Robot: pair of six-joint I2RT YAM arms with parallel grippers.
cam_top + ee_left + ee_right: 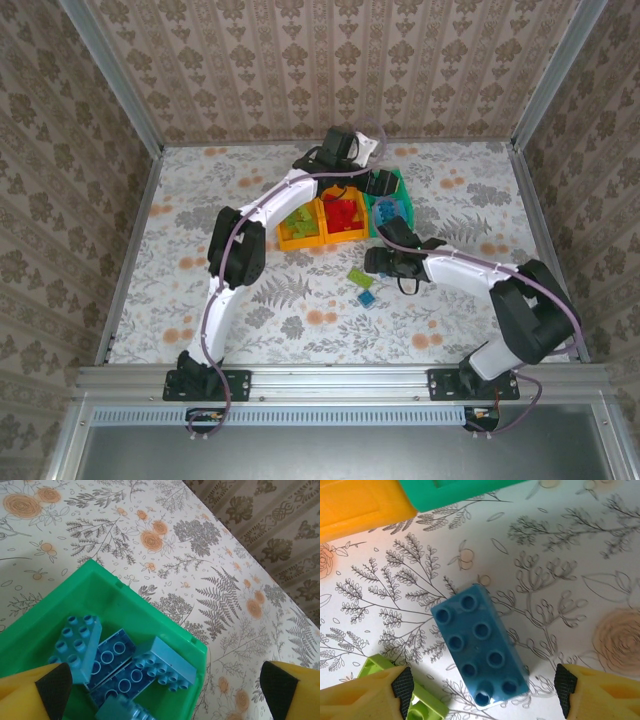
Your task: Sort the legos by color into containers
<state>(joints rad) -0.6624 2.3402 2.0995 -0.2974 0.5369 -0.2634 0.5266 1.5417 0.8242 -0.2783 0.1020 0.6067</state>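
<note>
- Three bricks lie on the table [250,320] in front of the bins: two blue bricks [480,645] and a lime brick [422,702] just beside them. The others look sorted: green ones in the left orange bin [300,246], red in the middle orange bin [345,240], blue in the green bin [145,615].
- Right claw [484,692] stands open astride one blue brick, touching nothing. One finger [402,690] sits over the lime brick, so closing could pinch both or shove the blue one aside.
- Blue brick lies slanted between the fingers; squeezed on its corners, it may twist or pop out.
- Left claw [165,690] hangs wide open and empty over the green bin. If the right arm brings the blue brick there, the arms could collide.
</note>
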